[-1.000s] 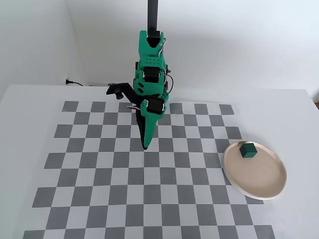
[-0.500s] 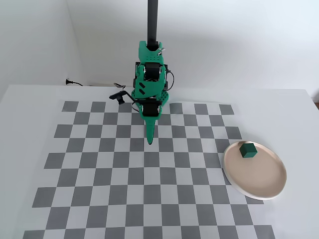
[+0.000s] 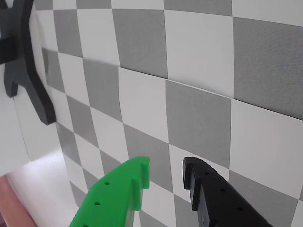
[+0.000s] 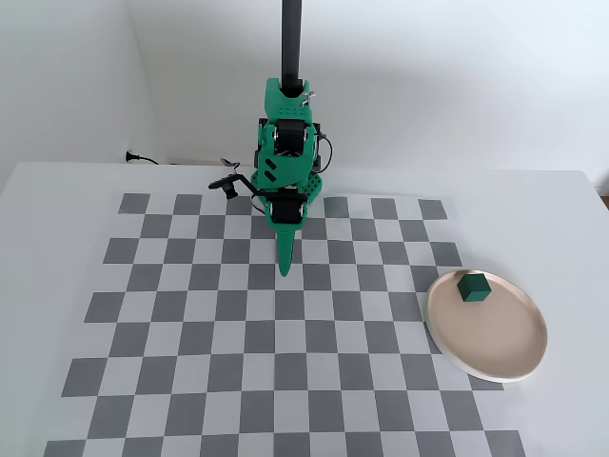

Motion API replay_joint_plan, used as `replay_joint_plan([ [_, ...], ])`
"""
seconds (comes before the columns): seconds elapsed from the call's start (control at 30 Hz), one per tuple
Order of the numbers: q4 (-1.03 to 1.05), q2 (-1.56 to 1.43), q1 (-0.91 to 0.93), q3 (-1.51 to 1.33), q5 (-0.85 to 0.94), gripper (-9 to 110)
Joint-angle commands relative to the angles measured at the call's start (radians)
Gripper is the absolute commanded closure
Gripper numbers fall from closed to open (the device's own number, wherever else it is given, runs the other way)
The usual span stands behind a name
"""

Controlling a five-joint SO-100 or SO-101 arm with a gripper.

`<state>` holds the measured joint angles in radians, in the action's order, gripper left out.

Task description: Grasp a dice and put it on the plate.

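Note:
In the fixed view the dark green dice [image 4: 473, 287] rests on the beige-pink plate [image 4: 495, 347], near its far left rim, at the right edge of the checker mat. My gripper [image 4: 284, 269] hangs point-down over the mat's upper middle, about four squares left of the plate. In the wrist view my gripper [image 3: 165, 166] shows a green finger [image 3: 125, 189] and a black finger [image 3: 213, 194] with a gap between the tips and only checker squares in it. It holds nothing. Dice and plate are out of the wrist view.
The grey-and-white checker mat [image 4: 238, 333] lies on a white table. A black post [image 4: 290, 38] stands behind the arm's base. A black cable end [image 4: 226, 185] lies left of the base. A black bracket [image 3: 19, 66] fills the wrist view's upper left.

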<state>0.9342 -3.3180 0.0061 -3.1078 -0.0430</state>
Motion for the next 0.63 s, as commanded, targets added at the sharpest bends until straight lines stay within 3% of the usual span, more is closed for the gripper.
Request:
replay_joint_plan([
  [0.0, 0.0, -0.018, 0.003, 0.014, 0.009, 104],
  [0.6, 0.0, -0.018, 0.003, 0.014, 0.009, 106],
])
